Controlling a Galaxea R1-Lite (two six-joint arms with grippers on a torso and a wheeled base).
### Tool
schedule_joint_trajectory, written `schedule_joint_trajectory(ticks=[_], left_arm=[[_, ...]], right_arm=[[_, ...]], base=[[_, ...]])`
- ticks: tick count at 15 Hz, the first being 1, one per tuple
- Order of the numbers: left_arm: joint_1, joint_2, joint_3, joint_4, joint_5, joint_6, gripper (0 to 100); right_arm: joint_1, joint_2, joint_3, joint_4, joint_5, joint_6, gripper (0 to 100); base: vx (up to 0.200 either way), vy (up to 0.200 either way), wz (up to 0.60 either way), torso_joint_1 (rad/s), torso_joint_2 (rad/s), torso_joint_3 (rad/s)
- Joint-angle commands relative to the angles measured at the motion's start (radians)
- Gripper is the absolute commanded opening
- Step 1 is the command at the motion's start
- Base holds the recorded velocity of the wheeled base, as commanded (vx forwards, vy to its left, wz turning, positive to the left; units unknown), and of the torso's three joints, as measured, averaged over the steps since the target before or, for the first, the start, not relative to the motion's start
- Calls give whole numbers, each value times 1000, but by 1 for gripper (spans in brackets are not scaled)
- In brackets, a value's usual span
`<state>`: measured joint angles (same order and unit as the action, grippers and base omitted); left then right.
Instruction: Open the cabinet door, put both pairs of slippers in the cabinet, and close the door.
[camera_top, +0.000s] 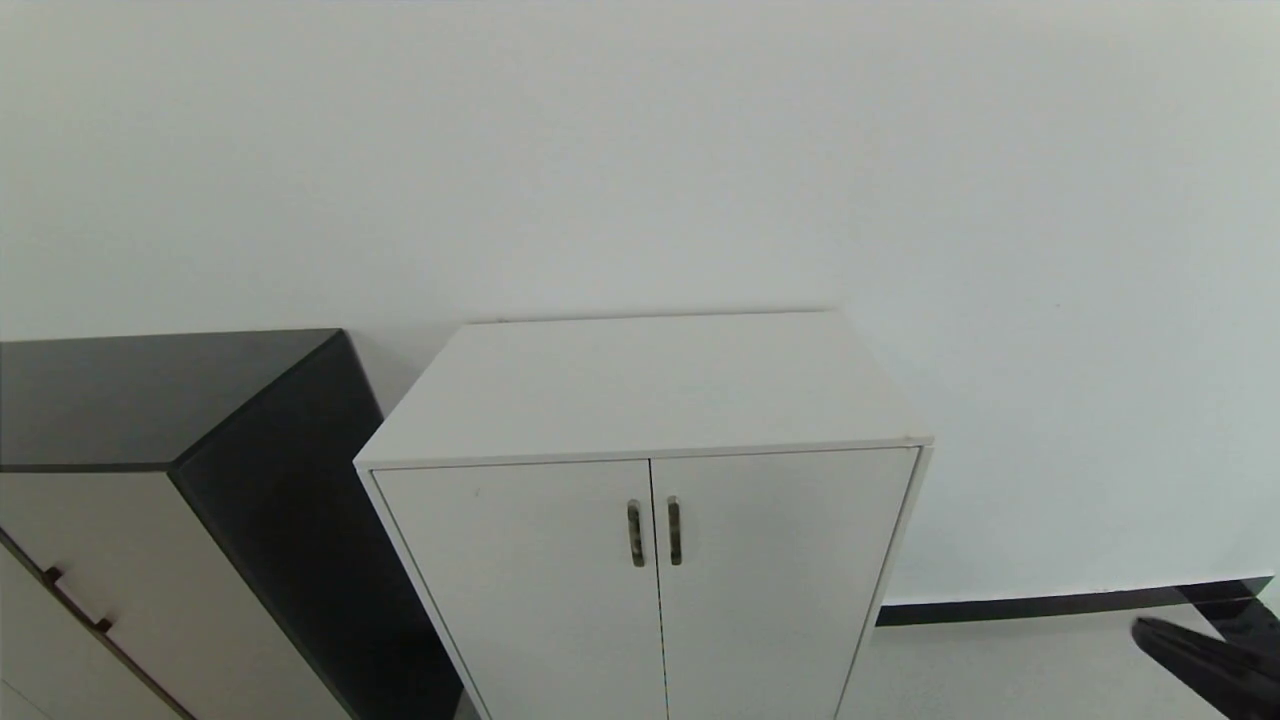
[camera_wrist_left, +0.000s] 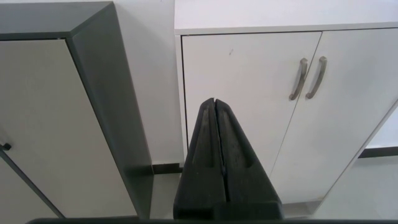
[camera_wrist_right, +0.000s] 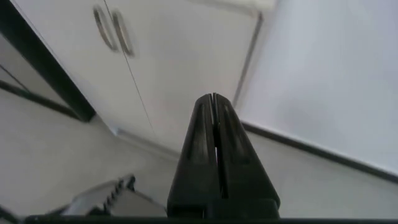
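Note:
The white cabinet stands against the wall with both doors shut, and its two metal handles sit side by side at the middle seam. My left gripper is shut with nothing in it and hangs in front of the left door, apart from it. My right gripper is also shut and empty. It hangs low over the floor to the right of the cabinet, and its dark tip shows at the lower right of the head view. The handles lie well beyond it.
A black-topped cabinet with beige fronts stands close on the left, with a narrow gap between the two. Pale floor and a black skirting strip lie to the right of the white cabinet.

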<state>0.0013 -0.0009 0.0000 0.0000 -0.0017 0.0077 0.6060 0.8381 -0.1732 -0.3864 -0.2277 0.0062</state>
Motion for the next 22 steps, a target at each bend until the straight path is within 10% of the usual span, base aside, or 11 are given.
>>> schedule_joint_trajectory(ticks=[1,6,10,19,22], left_arm=[[0,1,0,0,0,0,0],[0,1,0,0,0,0,0],[0,1,0,0,0,0,0],[0,1,0,0,-1,0,0],[0,1,0,0,-1,0,0]], right_arm=[[-121,-387,60,346,-27,5,0],[-262,-633,77,543,-9,1,0],[-295,-737,80,537,275,0,0],[-384,-741,172,391,200,-18,0],[-626,-679,172,389,200,-22,0]], base=[[0,0,0,0,0,0],[0,0,0,0,0,0],[0,0,0,0,0,0],[0,0,0,0,0,0],[0,0,0,0,0,0]])
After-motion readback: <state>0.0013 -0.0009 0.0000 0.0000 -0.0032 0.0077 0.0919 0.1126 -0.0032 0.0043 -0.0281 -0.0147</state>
